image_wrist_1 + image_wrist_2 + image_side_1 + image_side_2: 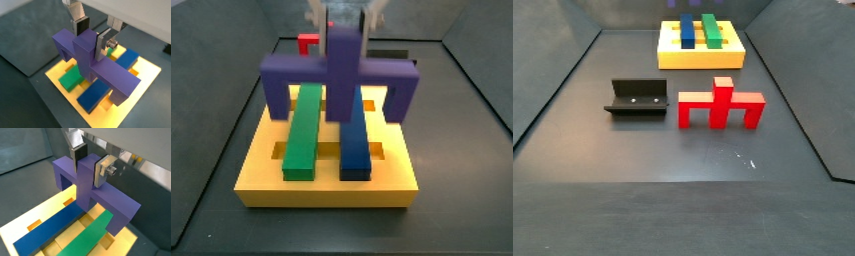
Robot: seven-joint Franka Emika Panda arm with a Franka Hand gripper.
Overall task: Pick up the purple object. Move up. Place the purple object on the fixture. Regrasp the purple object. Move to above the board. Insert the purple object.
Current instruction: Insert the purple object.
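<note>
My gripper is shut on the central post of the purple object, also seen in a wrist view and at the top of a side view. The purple object hangs with its crossbar level and legs down, just over the yellow board. It crosses above the long green bar and the long blue bar. The legs do not touch the board. The black fixture stands empty on the floor, away from the board.
A red forked piece lies on the floor beside the fixture, between the camera and the board in that side view. Dark walls enclose the floor on all sides.
</note>
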